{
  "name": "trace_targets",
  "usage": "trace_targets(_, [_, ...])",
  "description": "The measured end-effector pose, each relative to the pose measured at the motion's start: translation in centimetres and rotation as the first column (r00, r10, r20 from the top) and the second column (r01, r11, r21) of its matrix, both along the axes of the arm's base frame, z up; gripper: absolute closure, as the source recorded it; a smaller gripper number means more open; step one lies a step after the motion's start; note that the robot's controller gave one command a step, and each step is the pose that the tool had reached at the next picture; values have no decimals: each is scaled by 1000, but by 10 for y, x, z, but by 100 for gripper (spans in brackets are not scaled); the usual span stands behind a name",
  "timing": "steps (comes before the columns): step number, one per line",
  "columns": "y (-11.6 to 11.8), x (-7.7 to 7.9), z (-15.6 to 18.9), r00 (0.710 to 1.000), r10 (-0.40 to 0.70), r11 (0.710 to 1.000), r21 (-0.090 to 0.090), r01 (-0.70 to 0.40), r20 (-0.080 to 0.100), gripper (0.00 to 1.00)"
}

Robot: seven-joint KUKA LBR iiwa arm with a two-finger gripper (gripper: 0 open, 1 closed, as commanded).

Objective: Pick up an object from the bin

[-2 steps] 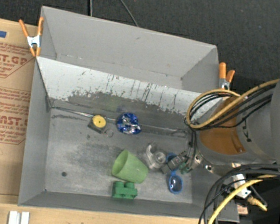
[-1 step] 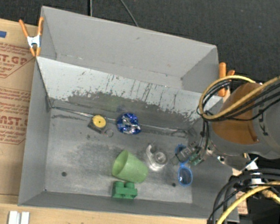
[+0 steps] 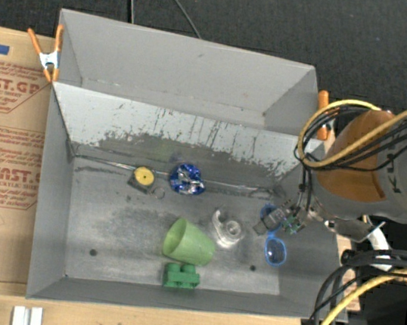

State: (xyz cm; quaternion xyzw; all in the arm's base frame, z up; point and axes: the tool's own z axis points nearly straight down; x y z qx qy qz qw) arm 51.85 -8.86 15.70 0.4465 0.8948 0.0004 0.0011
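Observation:
My gripper hangs low at the right side of the bin, close to the right wall. Just below it in the view, one lens of a pair of blue glasses lies on the bin floor; the glasses reach up under the gripper. A clear plastic piece lies to the gripper's left. Beside that piece a light green cup rests on its side.
A green toy block sits near the front wall below the cup. Toward the back lie a blue and white crumpled ball and a small yellow round thing. The arm with its orange cover and cables reaches in from the right.

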Motion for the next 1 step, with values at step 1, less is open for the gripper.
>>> trace_targets(1, [1, 0, 13, 1000, 1, 1000, 0, -1, -1, 100])
